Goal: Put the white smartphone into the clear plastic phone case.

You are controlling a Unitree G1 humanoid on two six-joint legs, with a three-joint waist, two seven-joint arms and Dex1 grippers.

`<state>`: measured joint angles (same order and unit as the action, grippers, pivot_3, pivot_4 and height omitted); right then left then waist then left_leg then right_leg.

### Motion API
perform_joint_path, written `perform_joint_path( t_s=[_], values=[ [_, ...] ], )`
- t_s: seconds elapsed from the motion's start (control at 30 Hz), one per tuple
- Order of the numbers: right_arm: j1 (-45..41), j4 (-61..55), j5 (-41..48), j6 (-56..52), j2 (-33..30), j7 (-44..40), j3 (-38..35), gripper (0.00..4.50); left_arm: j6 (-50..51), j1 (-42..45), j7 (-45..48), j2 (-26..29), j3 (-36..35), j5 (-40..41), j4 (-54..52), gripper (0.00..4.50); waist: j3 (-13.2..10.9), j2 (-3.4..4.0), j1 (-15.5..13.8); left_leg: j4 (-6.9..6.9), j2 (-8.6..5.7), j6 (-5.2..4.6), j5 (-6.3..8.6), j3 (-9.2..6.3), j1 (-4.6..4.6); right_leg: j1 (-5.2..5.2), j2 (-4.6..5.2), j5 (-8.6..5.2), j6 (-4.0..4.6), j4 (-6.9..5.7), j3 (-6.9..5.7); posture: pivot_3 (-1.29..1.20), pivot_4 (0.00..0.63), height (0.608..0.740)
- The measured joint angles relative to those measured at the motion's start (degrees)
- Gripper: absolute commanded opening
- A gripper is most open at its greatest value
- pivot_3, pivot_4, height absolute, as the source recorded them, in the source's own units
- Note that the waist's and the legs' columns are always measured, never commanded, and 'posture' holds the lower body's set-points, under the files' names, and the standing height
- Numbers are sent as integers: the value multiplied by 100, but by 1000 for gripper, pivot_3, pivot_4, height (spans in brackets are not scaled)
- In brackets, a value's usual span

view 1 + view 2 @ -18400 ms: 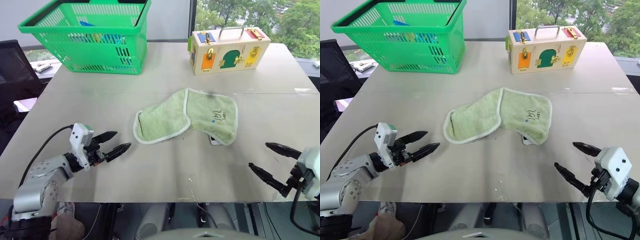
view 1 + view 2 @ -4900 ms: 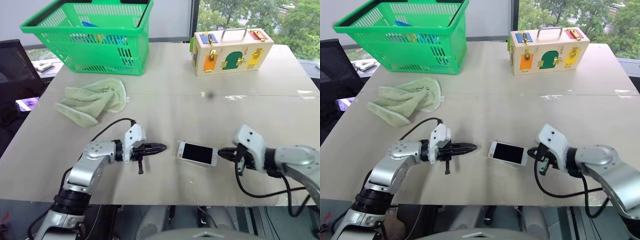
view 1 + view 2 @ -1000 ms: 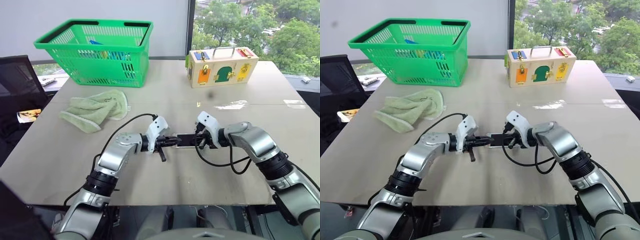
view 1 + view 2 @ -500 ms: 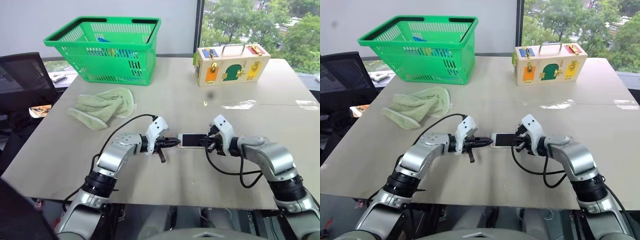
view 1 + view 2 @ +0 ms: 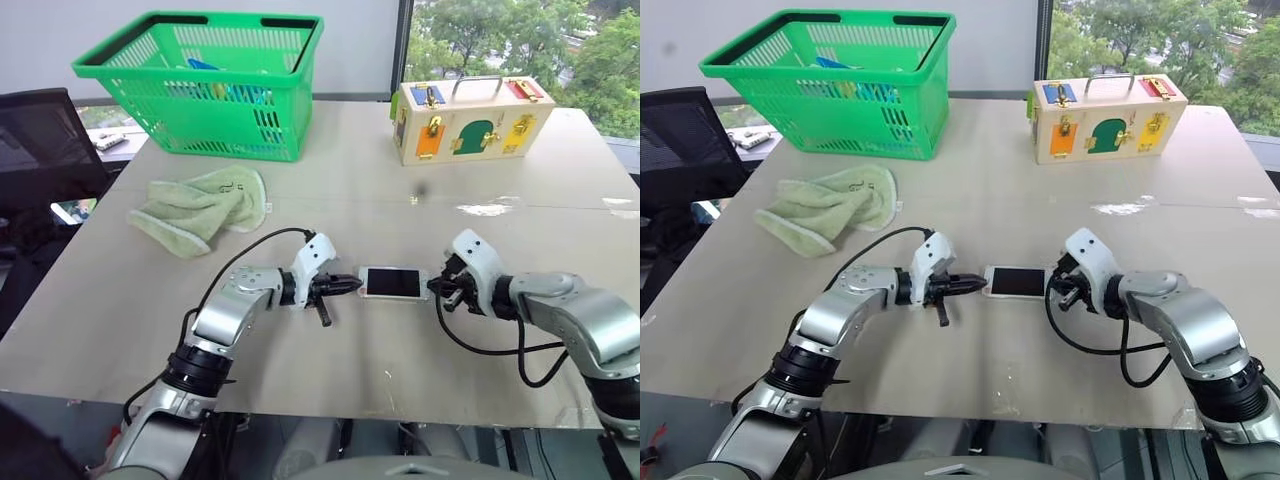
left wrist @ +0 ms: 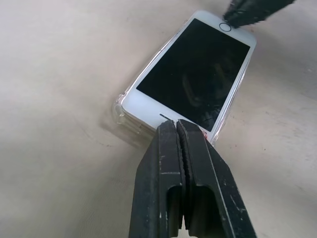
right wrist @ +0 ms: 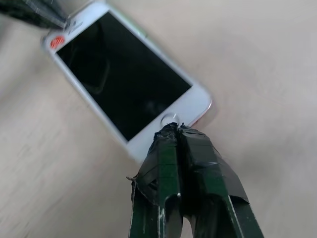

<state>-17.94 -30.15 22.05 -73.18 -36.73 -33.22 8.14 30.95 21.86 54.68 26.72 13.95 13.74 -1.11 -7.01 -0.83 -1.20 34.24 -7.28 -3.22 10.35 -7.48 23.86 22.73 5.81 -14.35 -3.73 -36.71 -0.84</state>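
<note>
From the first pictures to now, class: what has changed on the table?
The green towel went from the table's middle to the left, uncovering the white smartphone. Both tools came in: left tool and right tool, shut, press its ends. Basket and wooden box stayed.

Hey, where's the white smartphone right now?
The white smartphone lies flat, screen up, around the table's middle, midway between the shut left gripper and the shut right gripper, whose tips are at its two ends.
</note>
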Motion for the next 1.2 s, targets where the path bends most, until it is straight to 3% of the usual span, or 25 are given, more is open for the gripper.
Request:
perform_joint_path(
  t_s=[0.07,0.33,0.7,0.97,1.2],
  values=[
    [121,75,0,-91,-60,26,42,0,-37,-9,0,0,-3,-1,-24,37,-30,-18,5,0,0,0,0,-5,1,1,0,0,0,0,-7,0,150,740],
    [259,127,169,537,570,129,-627,0,-186,-8,16,-32,-52,53,-70,37,-141,29,54,1,0,0,-1,-3,9,19,-2,17,-25,-5,-8,0,150,740],
    [215,-80,491,760,554,198,-1038,0,-295,-25,18,-16,-40,62,-50,37,-167,25,43,1,-3,0,-1,-4,12,20,-1,18,-23,-6,-10,0,150,740],
    [-69,508,143,1094,732,459,-182,0,-386,-29,28,-14,-40,65,4,37,-168,27,45,4,-5,0,-2,-2,11,20,-1,27,-8,-6,-8,0,150,740],
    [-394,651,110,578,784,526,95,0,-386,-36,-16,-23,-40,63,27,37,-156,16,48,5,-4,0,-2,-6,-4,5,-3,19,-22,-9,-12,0,150,740]
  ],
)
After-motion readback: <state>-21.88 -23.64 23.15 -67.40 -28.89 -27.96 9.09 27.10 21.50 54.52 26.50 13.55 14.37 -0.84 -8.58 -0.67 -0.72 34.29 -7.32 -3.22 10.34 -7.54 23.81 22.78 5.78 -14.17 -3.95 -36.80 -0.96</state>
